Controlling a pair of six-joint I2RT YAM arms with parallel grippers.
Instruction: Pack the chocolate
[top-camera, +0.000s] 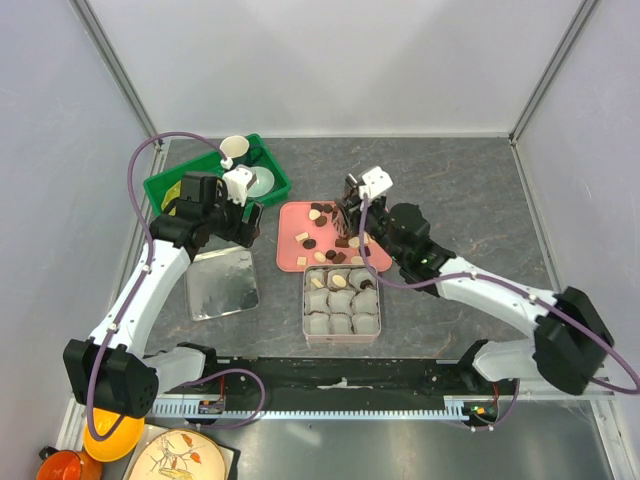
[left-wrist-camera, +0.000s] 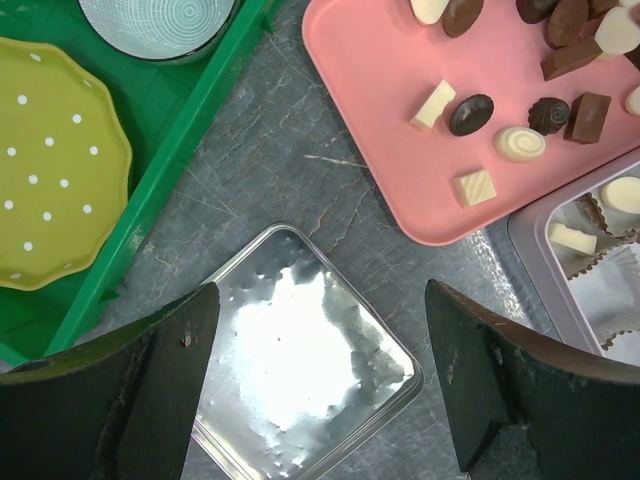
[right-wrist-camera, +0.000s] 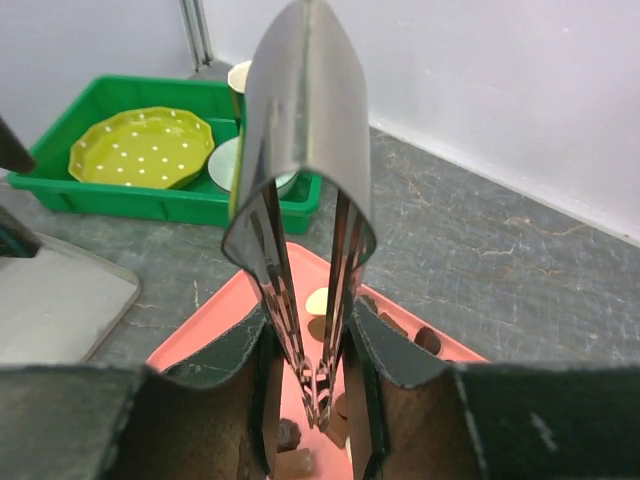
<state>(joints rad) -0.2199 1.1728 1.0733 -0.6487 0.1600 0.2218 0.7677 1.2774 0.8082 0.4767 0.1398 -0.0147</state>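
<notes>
The chocolate (top-camera: 322, 213), small dark and cream pieces, lies scattered on a pink tray (top-camera: 291, 222). In the left wrist view the chocolate (left-wrist-camera: 470, 113) rests on the pink tray (left-wrist-camera: 370, 90). My right gripper (right-wrist-camera: 315, 350) is shut on metal tongs (right-wrist-camera: 305, 150), squeezing their arms. The tong tips hang nearly together just above the tray (right-wrist-camera: 215, 320), among dark pieces; I see no piece between them. A square tin (top-camera: 306, 305) lined with paper cups holds a few pieces. My left gripper (left-wrist-camera: 322, 320) hovers open above the tin's lid (left-wrist-camera: 300, 360), holding nothing.
A green bin (top-camera: 160, 185) at the back left holds a yellow dotted plate (left-wrist-camera: 60, 160), a bowl (left-wrist-camera: 160, 20) and a cup (top-camera: 234, 148). The shiny lid (top-camera: 221, 283) lies left of the tin. Grey walls close the sides and back.
</notes>
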